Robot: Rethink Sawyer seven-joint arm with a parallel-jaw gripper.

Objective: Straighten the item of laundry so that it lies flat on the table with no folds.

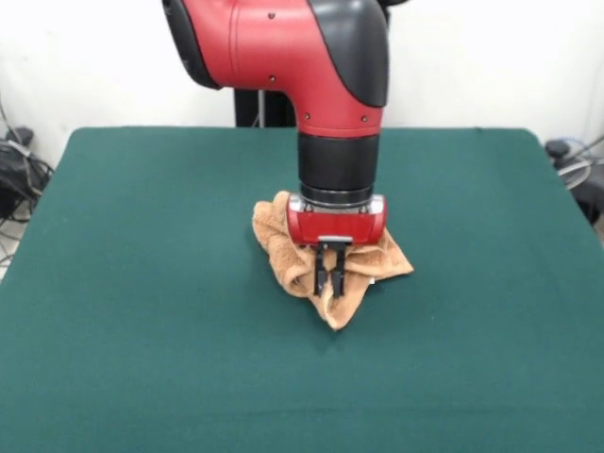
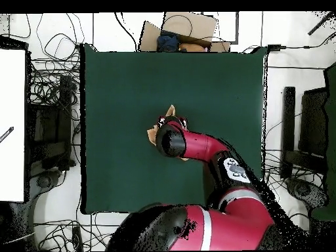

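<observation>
You are looking at a white-walled room with tangles of cable on the floor down both sides of the dark green bench (image 1: 142,283), and in the overhead view a cardboard box (image 2: 187,29) sits just beyond its far edge. The green top carries only one thing, the towel (image 1: 283,250), which lies near the middle of the bench, well away from every edge.

The towel is light orange-tan terry and it is not flat. In the front view you see it bunched into a rumpled heap, with a rolled fold along the left side, a flap running out to the right, and a corner pointing down toward the camera. A small white label (image 1: 372,280) shows at the right edge of the lower folds.

The red and black arm (image 1: 311,57) comes down from the top of the front view and stands nearly upright over the heap. The claw (image 1: 330,274) hangs below the red wrist block, its two dark fingers (image 1: 322,273) drawn close together with their tips down among the towel's folds; they appear to pinch a ridge of cloth, though the contact itself is hard to make out. From overhead the wrist hides most of the towel, and you see only tan edges peeking out to its left and above it.
</observation>
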